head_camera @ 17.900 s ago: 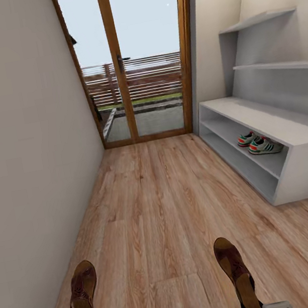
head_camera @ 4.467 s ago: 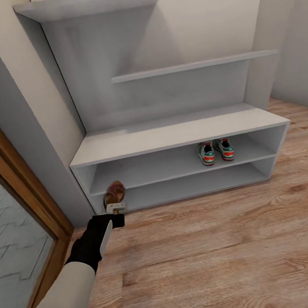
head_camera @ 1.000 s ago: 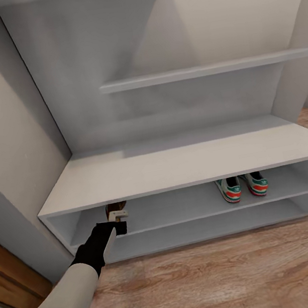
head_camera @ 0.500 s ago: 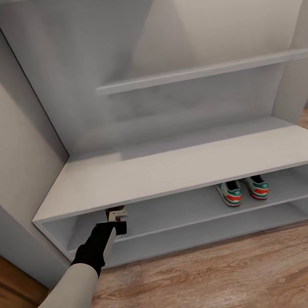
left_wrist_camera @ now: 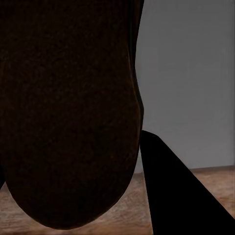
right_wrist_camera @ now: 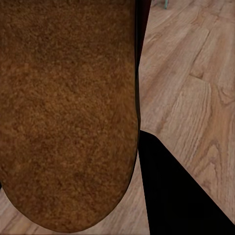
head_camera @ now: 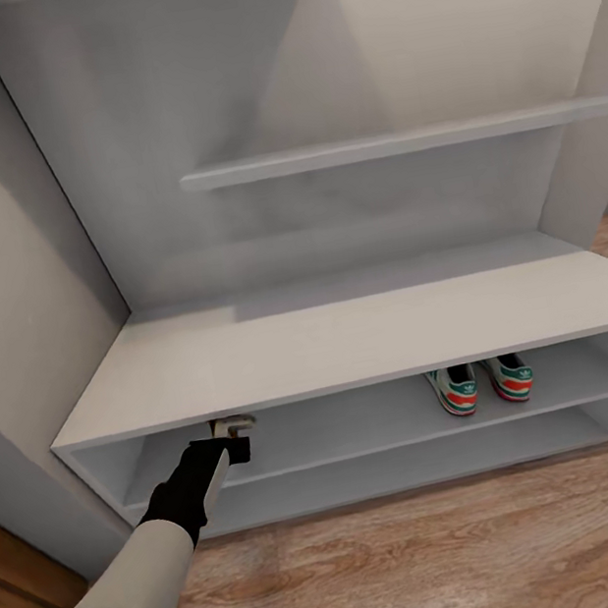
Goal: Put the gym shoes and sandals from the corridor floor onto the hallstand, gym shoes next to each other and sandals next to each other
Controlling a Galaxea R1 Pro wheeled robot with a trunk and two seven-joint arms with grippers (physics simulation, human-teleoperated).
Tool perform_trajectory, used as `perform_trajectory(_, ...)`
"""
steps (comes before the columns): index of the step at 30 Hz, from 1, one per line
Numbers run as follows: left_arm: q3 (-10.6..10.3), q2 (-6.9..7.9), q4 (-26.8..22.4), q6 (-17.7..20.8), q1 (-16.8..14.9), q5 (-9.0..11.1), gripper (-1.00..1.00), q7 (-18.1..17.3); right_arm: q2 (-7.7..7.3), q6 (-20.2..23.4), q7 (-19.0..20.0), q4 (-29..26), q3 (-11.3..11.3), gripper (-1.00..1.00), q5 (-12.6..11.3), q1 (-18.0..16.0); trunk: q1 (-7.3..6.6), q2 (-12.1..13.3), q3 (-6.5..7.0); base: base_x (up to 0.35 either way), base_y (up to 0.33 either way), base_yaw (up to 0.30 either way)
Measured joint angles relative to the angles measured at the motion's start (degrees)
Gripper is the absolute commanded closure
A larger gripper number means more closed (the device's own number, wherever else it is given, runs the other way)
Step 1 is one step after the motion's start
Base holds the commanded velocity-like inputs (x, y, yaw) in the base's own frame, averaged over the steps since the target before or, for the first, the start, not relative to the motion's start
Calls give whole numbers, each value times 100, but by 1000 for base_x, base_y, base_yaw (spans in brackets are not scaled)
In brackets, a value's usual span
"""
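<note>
Nearest the robot, the left gripper (head_camera: 233, 434) was reaching into the upper of the two low open shelves of the hallstand (head_camera: 350, 336), near that unit's left end, just under the front edge of the bench top. A brown sandal (head_camera: 233, 421) sat in it, mostly hidden under the bench top in the head view; in the left wrist view its dark sole (left_wrist_camera: 68, 112) lay flat along the gripper's reach, so the jaws were closed on the left sandal, long axis pointing into the shelf toward the back panel. Judged step: setting this sandal down on the shelf board; the release would need the sole low over the board. In the right wrist view the right gripper held the second sandal (right_wrist_camera: 68, 112) the same way, tan sole lengthwise, with the corridor floor (right_wrist_camera: 186, 78) behind it; where that arm stood relative to the hallstand could not be told. Further along the same shelf, toward the hallstand's right end and well apart from the left gripper, the two gym shoes (head_camera: 480, 383) stood side by side, heels toward the robot. Beyond, the hallstand's grey back panel carried a staggered upper shelf (head_camera: 395, 143), bare. Wood-plank floor ran in front of the unit.
</note>
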Motion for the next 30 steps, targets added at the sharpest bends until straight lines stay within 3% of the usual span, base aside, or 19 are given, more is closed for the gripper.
perform_trajectory(30,18,0,-3,0,0,0,100,-2,0,0,0,9,0,100,0,0,0,0,0,43,0,0)
